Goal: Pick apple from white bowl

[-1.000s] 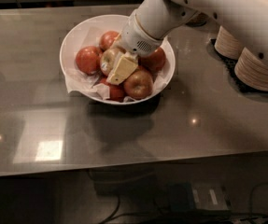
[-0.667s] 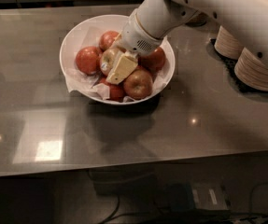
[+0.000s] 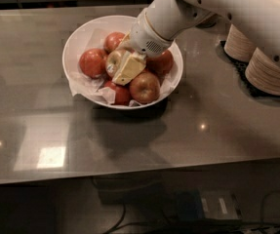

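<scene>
The white bowl [image 3: 78,35] stands on the grey table, lined with crumpled white paper and holding several apples. The pale yellow-green apple [image 3: 113,62] lies in the middle of the bowl, with red apples around it at the left [image 3: 91,62], back [image 3: 113,40], right [image 3: 162,62] and front [image 3: 144,87]. My gripper [image 3: 122,61] reaches down into the bowl from the upper right and sits right at the pale apple. Its yellow part covers that apple's right side.
Stacks of beige paper bowls [image 3: 269,69] stand on a dark mat at the right, close to my arm [image 3: 217,6]. The table's front edge runs across the lower part of the view, with cables and a box below it.
</scene>
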{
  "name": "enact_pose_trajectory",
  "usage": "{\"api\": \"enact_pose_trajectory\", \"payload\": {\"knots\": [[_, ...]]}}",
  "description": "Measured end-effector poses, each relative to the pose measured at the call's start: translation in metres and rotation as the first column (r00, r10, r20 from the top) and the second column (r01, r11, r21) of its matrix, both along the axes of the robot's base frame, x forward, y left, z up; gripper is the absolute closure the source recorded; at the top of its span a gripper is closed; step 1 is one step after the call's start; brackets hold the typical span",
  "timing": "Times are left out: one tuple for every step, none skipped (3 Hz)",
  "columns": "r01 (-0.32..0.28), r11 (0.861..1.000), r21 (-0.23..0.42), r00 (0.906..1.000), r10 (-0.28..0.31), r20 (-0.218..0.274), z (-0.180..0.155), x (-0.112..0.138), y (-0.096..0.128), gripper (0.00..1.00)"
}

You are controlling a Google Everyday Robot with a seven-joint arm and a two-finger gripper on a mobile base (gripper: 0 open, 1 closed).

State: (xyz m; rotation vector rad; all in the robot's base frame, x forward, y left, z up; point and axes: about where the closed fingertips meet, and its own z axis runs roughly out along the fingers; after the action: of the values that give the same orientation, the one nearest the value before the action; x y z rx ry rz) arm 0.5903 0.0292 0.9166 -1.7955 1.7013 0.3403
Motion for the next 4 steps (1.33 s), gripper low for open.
{"api": "enact_pose_trajectory", "payload": {"knots": [[0.012, 0.999, 0.030, 0.9993, -0.013, 0.036, 0.007, 0.007, -0.006, 1.00], [0.017, 0.999, 0.049, 0.9982, -0.019, 0.058, 0.013, 0.012, -0.010, 1.00], [0.021, 0.998, 0.062, 0.9970, -0.025, 0.073, 0.020, 0.015, -0.014, 1.00], [0.024, 0.997, 0.068, 0.9957, -0.030, 0.087, 0.029, 0.021, -0.020, 1.00]]}}
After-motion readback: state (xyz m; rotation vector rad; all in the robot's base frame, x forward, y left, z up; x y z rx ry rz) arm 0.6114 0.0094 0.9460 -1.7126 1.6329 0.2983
